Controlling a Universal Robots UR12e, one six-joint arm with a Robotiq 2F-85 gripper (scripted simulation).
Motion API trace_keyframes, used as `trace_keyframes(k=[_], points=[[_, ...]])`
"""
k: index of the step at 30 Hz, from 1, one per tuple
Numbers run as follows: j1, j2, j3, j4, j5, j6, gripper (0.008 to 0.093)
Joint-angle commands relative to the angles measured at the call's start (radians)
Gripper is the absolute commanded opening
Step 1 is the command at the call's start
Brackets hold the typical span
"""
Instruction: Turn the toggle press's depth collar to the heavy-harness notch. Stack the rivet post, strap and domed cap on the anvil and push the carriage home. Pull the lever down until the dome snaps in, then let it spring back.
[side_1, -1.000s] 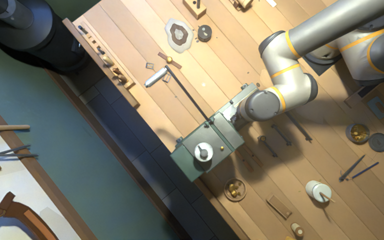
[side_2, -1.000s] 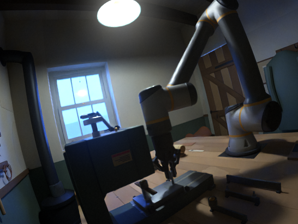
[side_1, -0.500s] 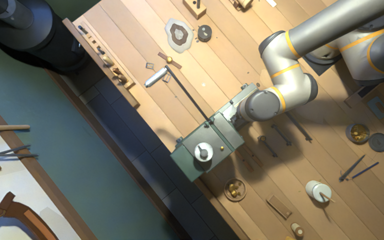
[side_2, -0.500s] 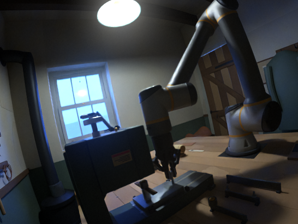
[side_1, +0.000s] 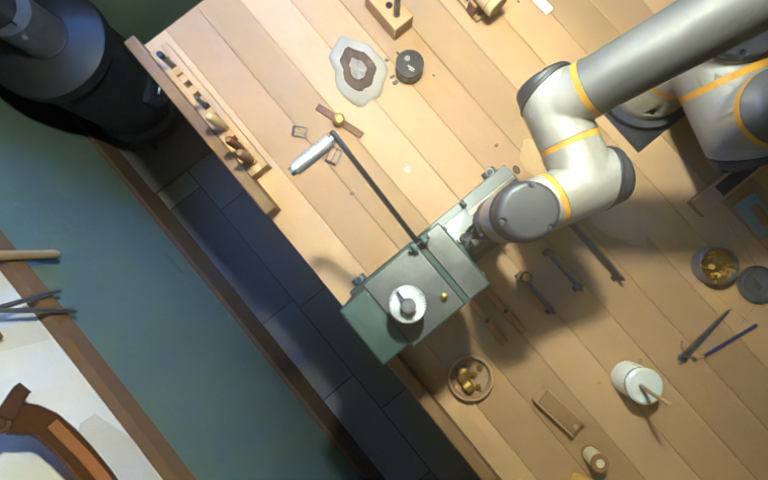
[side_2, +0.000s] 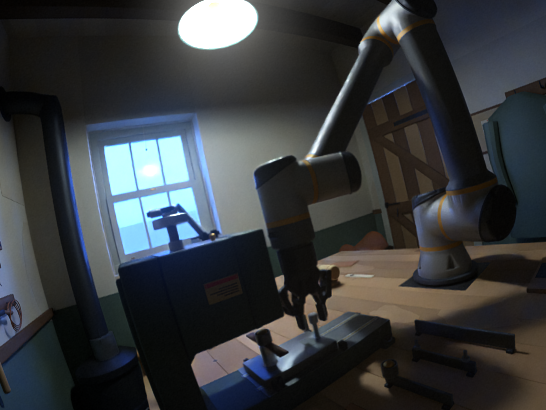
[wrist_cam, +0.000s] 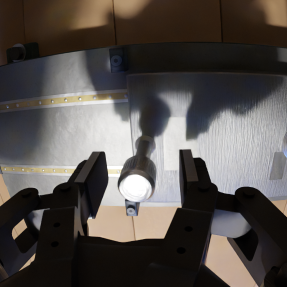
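The toggle press (side_1: 416, 294) stands at the bench's front edge, with its depth collar dial (side_1: 407, 304) on top. Its long lever (side_1: 374, 185) lies out across the bench. The carriage (wrist_cam: 208, 128) sits on brass-striped rails, drawn out from under the press head. An upright knurled metal post (wrist_cam: 138, 175) (side_2: 314, 326) stands on the carriage. My gripper (wrist_cam: 142, 174) (side_2: 306, 305) is open, just above the post with a finger on either side, and holds nothing. A strap with a brass dome (side_1: 338, 119) lies far off on the bench.
The press head (side_2: 200, 295) rises close on one side of my gripper. A bolt (wrist_cam: 130, 210) sits at the rail edge. Clamps (side_1: 560, 269) lie on the bench beside the rails. A dish of brass parts (side_1: 470, 379) and a white cup (side_1: 637, 382) sit nearer the front.
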Motion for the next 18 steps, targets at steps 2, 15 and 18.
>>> trace_keyframes(k=[2, 15, 18], points=[[0.0, 0.0, -0.001, 0.0, 0.0, 0.0, 0.052], [0.0, -0.011, -0.005, 0.014, 0.0, 0.0, 0.052], [0.0, -0.023, -0.011, 0.032, 0.0, 0.0, 0.052]])
